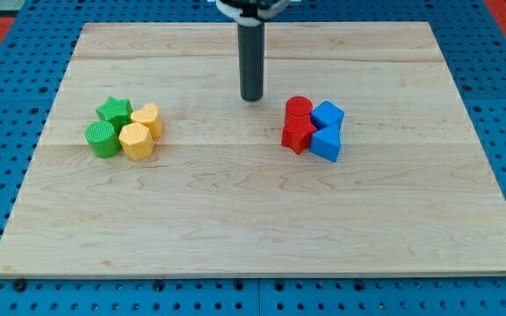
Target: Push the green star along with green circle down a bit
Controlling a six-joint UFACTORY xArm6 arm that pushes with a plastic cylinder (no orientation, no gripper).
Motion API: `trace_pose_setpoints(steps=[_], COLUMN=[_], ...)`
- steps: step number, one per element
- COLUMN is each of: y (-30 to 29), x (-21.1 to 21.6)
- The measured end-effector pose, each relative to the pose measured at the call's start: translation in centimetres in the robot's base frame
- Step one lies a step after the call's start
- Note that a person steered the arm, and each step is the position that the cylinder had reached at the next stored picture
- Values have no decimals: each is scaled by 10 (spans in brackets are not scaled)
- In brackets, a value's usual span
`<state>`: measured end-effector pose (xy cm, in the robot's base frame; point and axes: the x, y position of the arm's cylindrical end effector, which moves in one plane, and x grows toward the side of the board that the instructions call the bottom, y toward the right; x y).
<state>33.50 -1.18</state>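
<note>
Left cluster on the light wooden counter (235,219): green star-shaped block (113,111) at top, green round cylinder block (103,139) just below it and touching, both at the view's left edge of the group. Pressed against their right sides: a yellow hexagonal block (136,140) and a second yellow block (148,118), shape hard to call, above it. Mid-board, toward the view's top: my tip (251,97), end of the dark rod, resting on the counter, well apart from the green pair and nearer the right cluster. No claw on this rig, so nothing to report as spread or pinched. Right cluster: red cylinder block (299,109), red star-like block (297,134), two blue blocks (327,114) and (326,141), all packed tight. Handling guess: small, light, rigid pieces, likely slide easily on smooth wood and may spin if hit off-centre. Contact point should be the star's top edge, pushing toward the view's bottom so it drives the circle ahead. Risk: the yellows drag along.
</note>
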Motion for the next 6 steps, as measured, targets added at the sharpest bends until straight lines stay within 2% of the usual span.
trace_pose_setpoints(steps=[1, 2, 3, 5, 6], y=[-82, -179, -191, -155, -193], x=[-26, -17, 8, 17, 31])
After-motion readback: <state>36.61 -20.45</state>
